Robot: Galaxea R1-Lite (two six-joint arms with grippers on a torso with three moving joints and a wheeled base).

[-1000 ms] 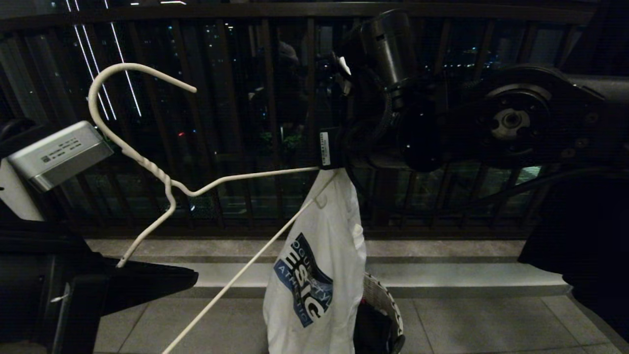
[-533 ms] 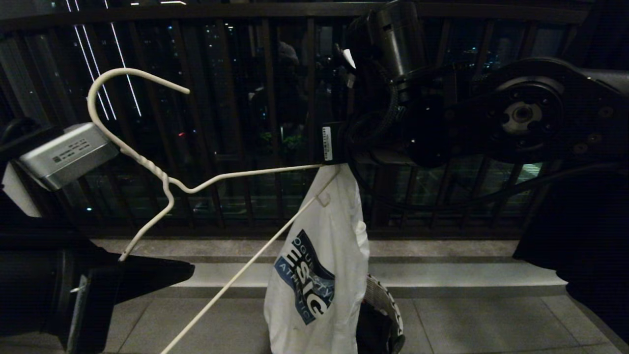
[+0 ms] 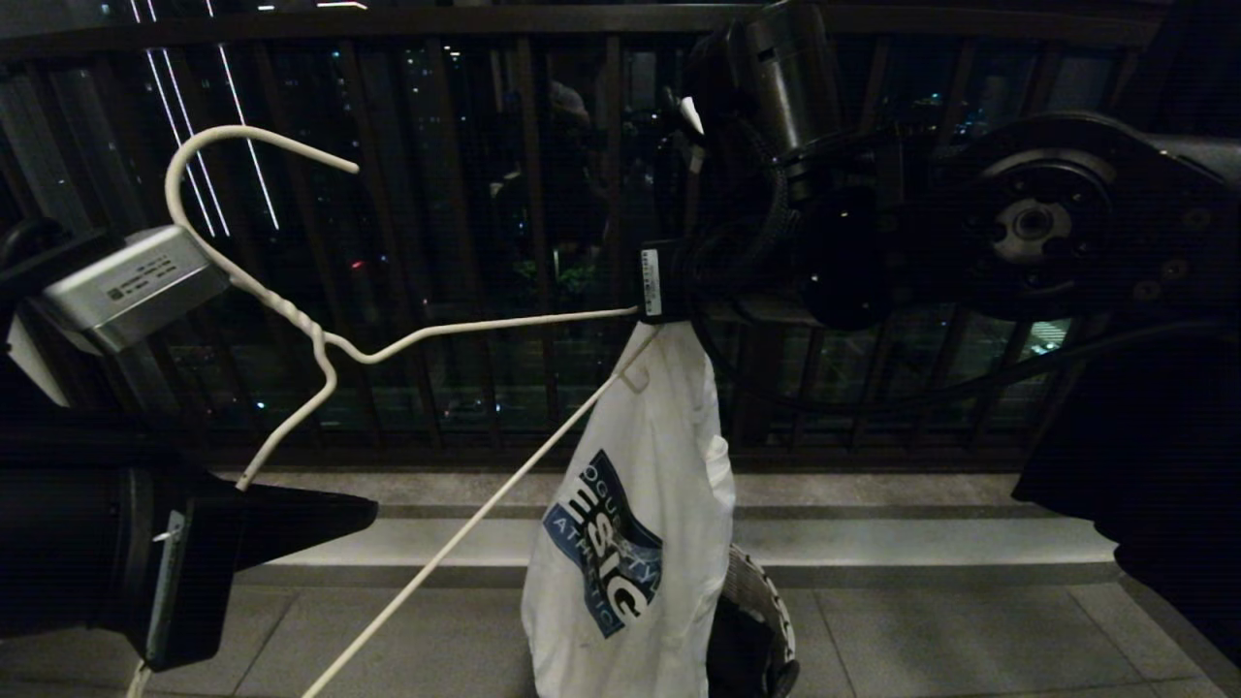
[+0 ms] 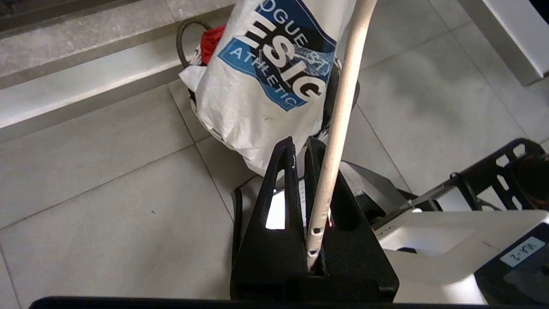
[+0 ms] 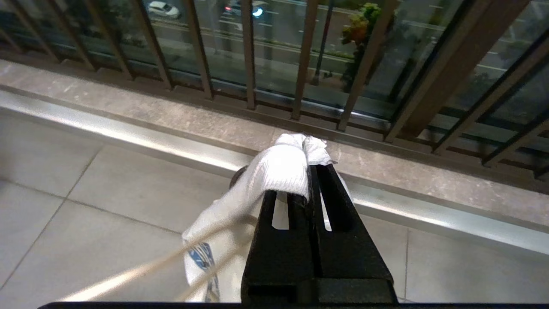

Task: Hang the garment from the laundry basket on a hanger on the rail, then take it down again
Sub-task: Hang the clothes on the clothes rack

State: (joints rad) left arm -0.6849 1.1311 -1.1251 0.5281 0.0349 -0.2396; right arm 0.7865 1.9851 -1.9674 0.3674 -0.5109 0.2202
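The white garment (image 3: 640, 523) with its blue graphic hangs bunched from my right gripper (image 3: 664, 315), which is shut on its top edge (image 5: 279, 171) at mid height. The thin white wire hanger (image 3: 291, 315) is tilted, hook (image 3: 242, 141) up at the left. Its right end meets the top of the garment just under the right gripper. My left gripper (image 4: 300, 143), low on the left (image 3: 359, 509), is shut on the hanger's wire (image 4: 343, 107). The laundry basket (image 3: 756, 591) stands on the floor behind the garment's hem. The rail is out of view.
A dark balustrade of vertical bars (image 3: 524, 242) runs across the back above a stone kerb (image 3: 873, 490). A large black garment (image 3: 1144, 456) hangs at the right. The floor is pale tile (image 3: 970, 640). Parts of my base show beneath the left gripper (image 4: 450, 240).
The hanger has tipped slightly, its hook moving a little left. The right gripper has risen a little with the garment. Both grips are unchanged.
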